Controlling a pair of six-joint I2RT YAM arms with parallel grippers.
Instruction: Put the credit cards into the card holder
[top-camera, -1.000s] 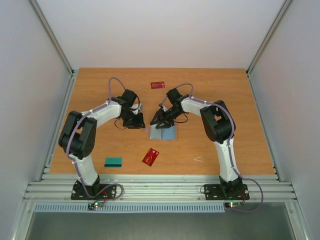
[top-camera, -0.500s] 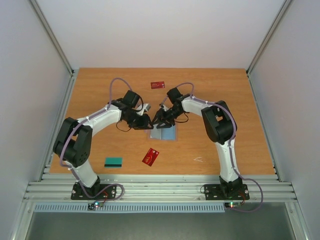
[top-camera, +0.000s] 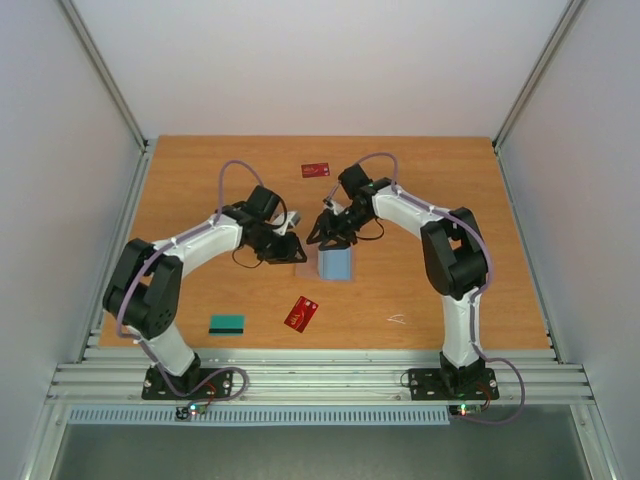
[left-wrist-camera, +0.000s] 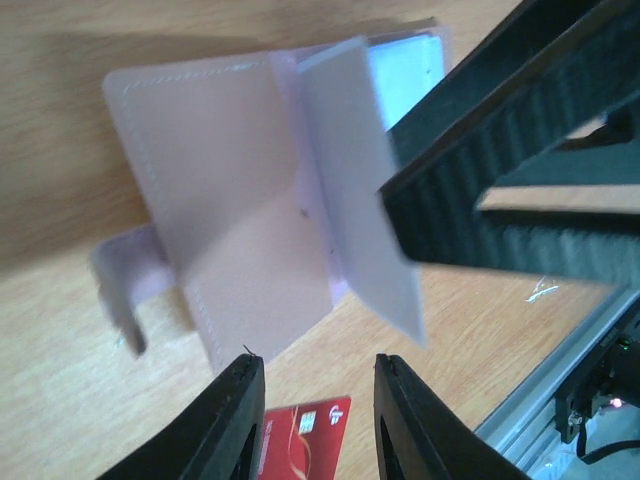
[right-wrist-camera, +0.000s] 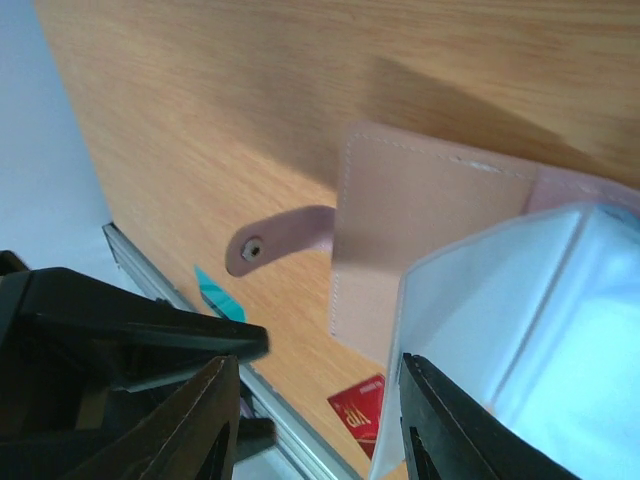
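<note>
The card holder (top-camera: 336, 263) lies open at mid-table, its tan-pink cover (left-wrist-camera: 225, 200) flat and a clear plastic leaf (left-wrist-camera: 360, 180) raised off it. My right gripper (top-camera: 322, 233) is open at the holder's far edge. One of its fingers (right-wrist-camera: 455, 425) rests against the leaf (right-wrist-camera: 520, 330), and nothing is clamped. My left gripper (top-camera: 292, 247) hovers open just left of the holder, empty (left-wrist-camera: 315, 385). One red credit card (top-camera: 301, 313) lies in front of the holder (left-wrist-camera: 300, 440). A second red one (top-camera: 316, 169) lies at the back. The teal credit card (top-camera: 227, 323) sits front left.
The holder's strap with its snap (right-wrist-camera: 280, 240) sticks out to one side on the wood. A tiny white scrap (top-camera: 397, 319) lies front right. The metal rail (top-camera: 320, 375) borders the near table edge. The two grippers are close, almost fingertip to fingertip over the holder.
My left gripper has swung right to the holder's left edge and opened slightly. The right gripper has drawn back a little, and the holder's light blue leaf now stands raised.
</note>
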